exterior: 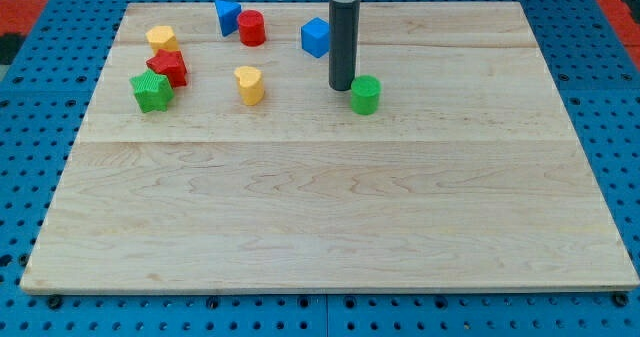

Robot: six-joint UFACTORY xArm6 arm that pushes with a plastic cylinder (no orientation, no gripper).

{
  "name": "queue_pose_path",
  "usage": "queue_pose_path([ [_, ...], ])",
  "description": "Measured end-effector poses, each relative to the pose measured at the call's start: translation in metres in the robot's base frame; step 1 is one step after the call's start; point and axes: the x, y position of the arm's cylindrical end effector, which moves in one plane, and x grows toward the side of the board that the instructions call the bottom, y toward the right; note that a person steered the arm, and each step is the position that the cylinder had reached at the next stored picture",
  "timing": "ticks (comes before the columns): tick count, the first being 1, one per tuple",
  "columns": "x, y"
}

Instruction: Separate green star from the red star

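The green star (pixel 151 91) lies at the view's left on the wooden board, touching the red star (pixel 168 67) just above and to its right. My tip (pixel 342 86) is far to the right of both stars. It stands just left of a green cylinder (pixel 366 95) and below a blue cube (pixel 316 37).
A yellow block (pixel 161 39) sits above the red star. A yellow heart-like block (pixel 249 84) is in the middle left. A blue triangle block (pixel 228 17) and a red cylinder (pixel 251 27) are at the top. The board (pixel 330 227) is edged by a blue pegboard.
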Motion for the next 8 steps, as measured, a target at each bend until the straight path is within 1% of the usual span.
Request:
queue_pose_path([
  [2,-0.009,-0.024],
  [3,0.028,0.033],
  [4,0.088,0.014],
  [5,0.134,-0.076],
  [6,0.13,-0.216],
  [7,0.056,-0.319],
  [8,0.036,-0.33],
])
